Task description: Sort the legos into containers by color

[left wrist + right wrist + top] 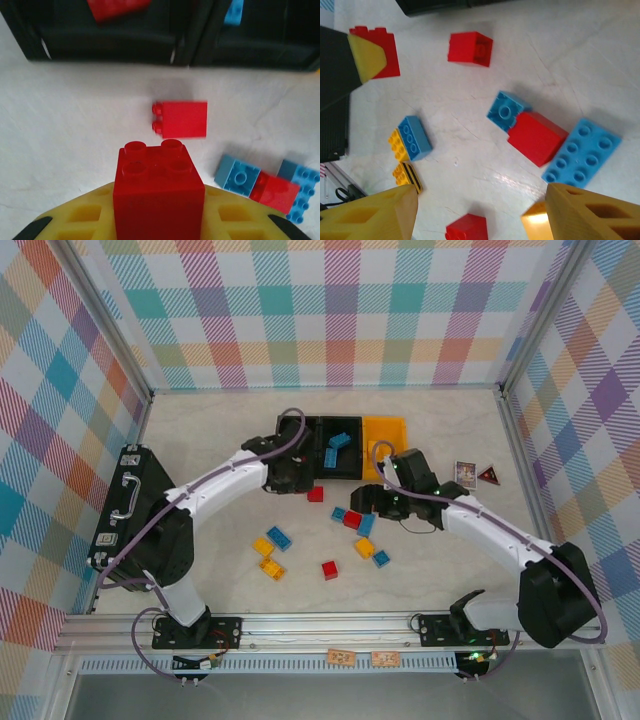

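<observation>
My left gripper (159, 220) is shut on a red lego (159, 185), held on its side between its yellow fingers, just in front of the containers. The row of containers stands at the back: a black bin (292, 432) with a red brick in it (117, 7), a black bin (352, 462) holding blue bricks (337, 446), and a yellow-orange bin (385, 434). Another red lego (181, 119) lies on the table ahead of the held one. My right gripper (480, 212) hangs open over loose legos: a blue square (506, 110), a red one (536, 137) and a blue oblong (581, 150).
More legos lie nearer the arms: yellow (263, 546), blue (279, 537), yellow (271, 568), red (329, 570), yellow (365, 547) and blue (381, 559). A large black case (125, 505) lies at the left. Two small cards (466, 472) rest at the right.
</observation>
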